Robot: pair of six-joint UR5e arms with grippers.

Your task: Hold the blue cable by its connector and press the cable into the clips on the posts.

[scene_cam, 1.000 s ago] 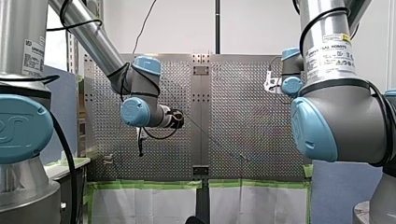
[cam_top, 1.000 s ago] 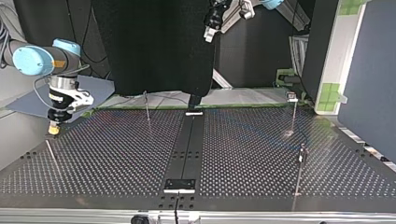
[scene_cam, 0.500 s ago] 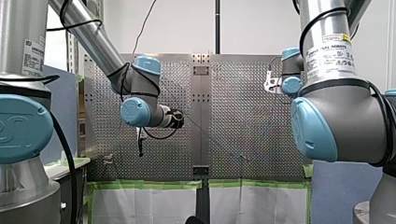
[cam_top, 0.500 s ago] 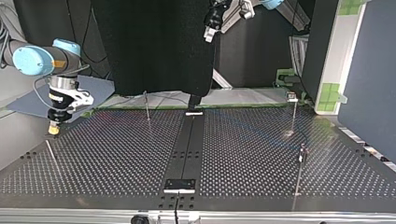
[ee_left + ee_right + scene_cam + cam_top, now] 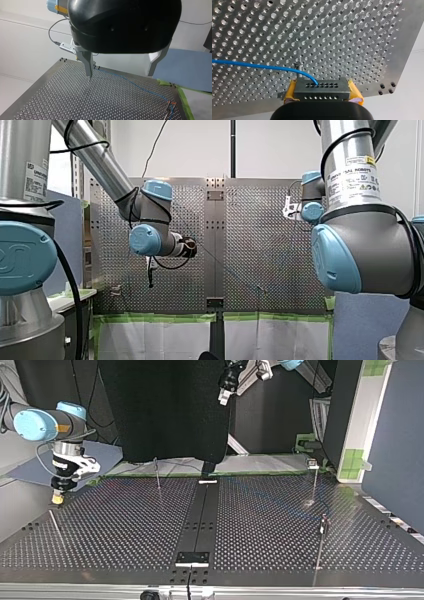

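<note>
In the right wrist view my right gripper (image 5: 322,94) is shut, its yellow pads (image 5: 290,91) clamping a grey connector (image 5: 322,87) with rows of holes. The blue cable (image 5: 262,66) leaves the connector and runs off to one side over the perforated plate. A thin post (image 5: 298,68) stands just ahead of the connector. In the top view my right gripper (image 5: 58,498) hangs low over the table's left corner. My left gripper (image 5: 224,396) is high above the table's far edge. Its metal fingers (image 5: 87,65) stand wide apart and open, holding nothing. Below them the cable (image 5: 140,87) lies on the plate and reaches a clip post (image 5: 170,107).
Thin posts stand on the table (image 5: 125,525): one at the far middle-left (image 5: 157,476), one at the far right (image 5: 314,480), one at the near right (image 5: 322,532), one leaning at the near left (image 5: 55,527). A black centre strip (image 5: 197,520) splits the plate.
</note>
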